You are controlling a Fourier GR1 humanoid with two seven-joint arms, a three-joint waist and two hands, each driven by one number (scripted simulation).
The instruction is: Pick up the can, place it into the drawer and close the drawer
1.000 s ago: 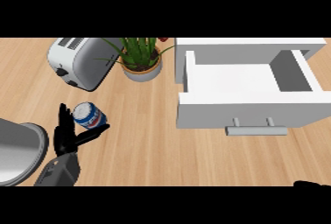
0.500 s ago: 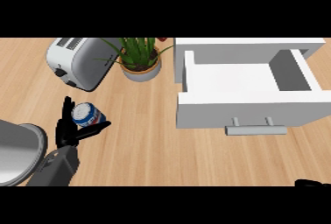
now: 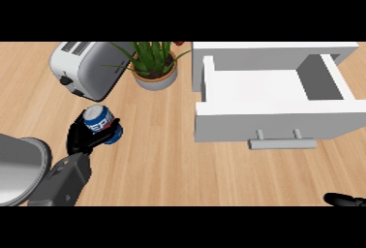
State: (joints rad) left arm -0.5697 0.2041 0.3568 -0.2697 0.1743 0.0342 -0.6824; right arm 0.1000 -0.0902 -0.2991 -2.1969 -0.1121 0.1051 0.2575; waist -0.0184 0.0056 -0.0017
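A blue and white can point(image 3: 98, 122) stands upright on the wooden counter at the left, below the toaster. My left hand point(image 3: 81, 138) is curled round it, fingers on its left side and thumb on its right. The white drawer point(image 3: 275, 123) stands open at the right, its inside bare, with a grey handle point(image 3: 282, 143) on its front. Only a bit of my right hand point(image 3: 345, 199) shows at the lower right edge.
A silver toaster point(image 3: 84, 68) lies at the upper left. A potted green plant point(image 3: 154, 68) stands between it and the drawer. A grey round vessel point(image 3: 20, 169) sits at the left edge beside my left forearm.
My left hand has moved up against the can and its fingers have closed round it. The can has shifted a little from where it was.
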